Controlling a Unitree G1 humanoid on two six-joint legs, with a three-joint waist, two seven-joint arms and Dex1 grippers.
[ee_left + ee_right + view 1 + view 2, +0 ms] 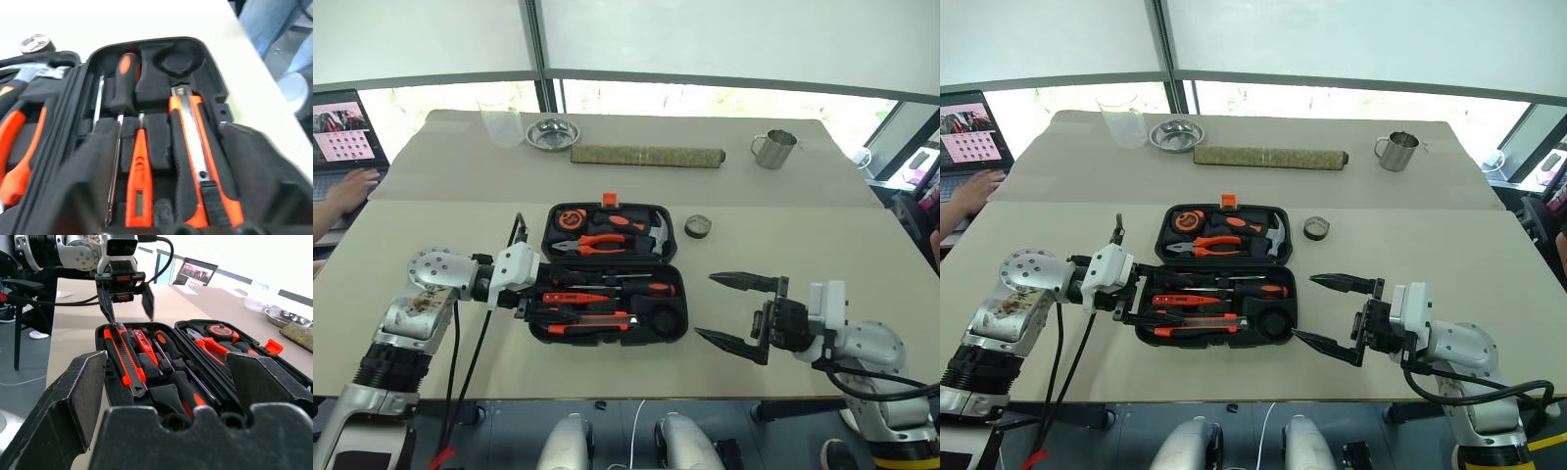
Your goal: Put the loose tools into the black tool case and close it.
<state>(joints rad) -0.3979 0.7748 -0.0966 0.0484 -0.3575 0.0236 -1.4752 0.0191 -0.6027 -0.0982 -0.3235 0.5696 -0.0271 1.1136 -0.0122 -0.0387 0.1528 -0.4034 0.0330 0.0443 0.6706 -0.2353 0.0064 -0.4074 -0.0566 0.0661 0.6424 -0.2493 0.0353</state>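
Beige bench [783,255] under a bright window wall, w/ a person's hand [347,191] on a laptop [347,132] at the robot's far left. Black tool case [608,276] lies open mid-bench, orange latch [609,199] on its far edge. Far half holds tape measure [572,218], pliers [602,241] and hammer [651,233]. Near half holds the slim screwdrivers [607,284], an orange tester-type one [139,181] among them, plus the orange-and-black utility knife [592,324] along the near edge; round recess [668,318] at the near half's right end looks unfilled. Small dark tape roll [697,226] sits on the bench just beside the case's far right corner, not in it.

Left gripper [126,301] at the case's left end, over the knife's end; jaws partly spread, nothing between them, one tip very near or touching the knife, can't tell which. Right gripper [737,315] hovers just right of the case, jaws spread wide, empty.

Along the far side: clear plastic cup [501,124], metal bowl [552,132], rolled green mat [648,155], steel mug [774,149].
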